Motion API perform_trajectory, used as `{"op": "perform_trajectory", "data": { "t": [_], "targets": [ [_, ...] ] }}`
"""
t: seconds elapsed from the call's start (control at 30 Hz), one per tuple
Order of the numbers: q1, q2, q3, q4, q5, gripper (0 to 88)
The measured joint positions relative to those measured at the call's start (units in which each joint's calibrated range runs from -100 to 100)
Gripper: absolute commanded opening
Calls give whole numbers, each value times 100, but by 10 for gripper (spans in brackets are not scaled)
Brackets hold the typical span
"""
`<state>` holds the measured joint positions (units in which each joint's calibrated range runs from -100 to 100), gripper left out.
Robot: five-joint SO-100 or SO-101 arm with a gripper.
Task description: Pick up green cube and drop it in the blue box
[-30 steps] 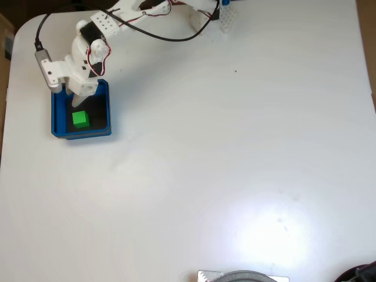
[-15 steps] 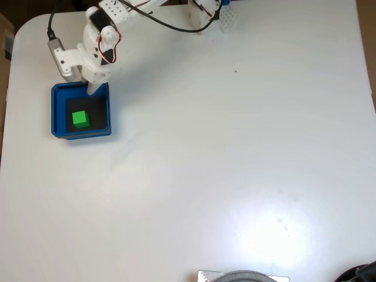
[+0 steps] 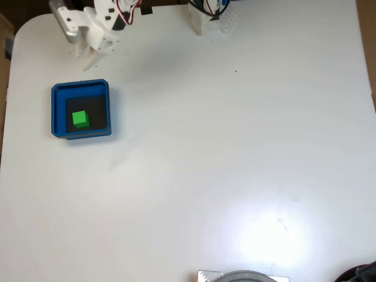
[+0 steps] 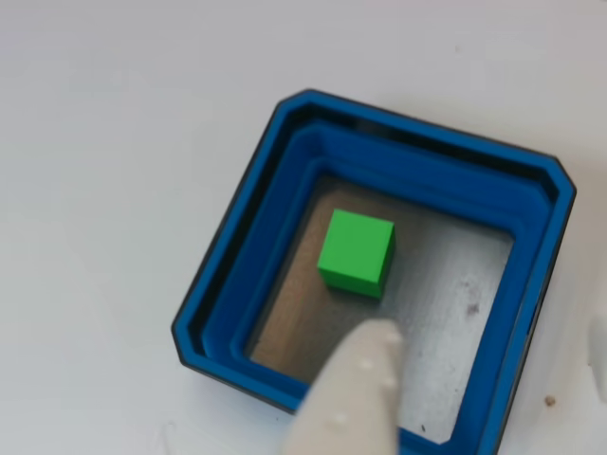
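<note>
The green cube [image 3: 80, 119] lies on the dark floor of the blue box [image 3: 56, 111] near the table's left side in the fixed view, free of any grip. My white gripper [image 3: 83, 59] hovers beyond the box's far wall, toward the table's top edge, open and empty. In the other view I look down on the blue box [image 4: 237, 275] with the green cube [image 4: 356, 252] resting left of its middle. One white finger [image 4: 351, 403] pokes in from the bottom edge, apart from the cube.
The arm's white base [image 3: 205, 17] with its cables stands at the table's top edge. A grey round object [image 3: 244, 276] and a dark thing [image 3: 359, 274] sit at the bottom edge. The white table's rounded corner [image 3: 26, 26] is close to the gripper.
The gripper has pulled back out of the box and moved toward the table's top edge. The green cube has stayed in place on the box floor.
</note>
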<state>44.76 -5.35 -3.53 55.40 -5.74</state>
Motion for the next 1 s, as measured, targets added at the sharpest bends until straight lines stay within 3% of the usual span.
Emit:
{"op": "perform_trajectory", "data": {
  "t": [0.47, 0.8, 1.0],
  "targets": [
    [-7, -1270, 197, 0, 0, 170],
    [-185, -2565, 1655, -17, 0, 168],
    [-228, -3292, 2774, -612, 0, 168]
  ]
}}
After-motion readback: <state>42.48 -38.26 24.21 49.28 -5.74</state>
